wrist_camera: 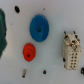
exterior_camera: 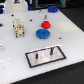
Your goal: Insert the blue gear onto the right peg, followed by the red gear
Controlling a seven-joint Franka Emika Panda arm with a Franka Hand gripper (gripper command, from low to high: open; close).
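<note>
No pincer shows in either view, the shorter pin beside the right peg is plain to see, and the white worktop meets a blurred background.

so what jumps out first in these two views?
The blue gear and the smaller red gear stand out, lying apart on the white table, red farther from the camera in the exterior view. Nearer the camera sits the black-bordered white plate with the right peg upright and bare. A beige blocky part stands toward the exterior view's left of the gears.
</note>
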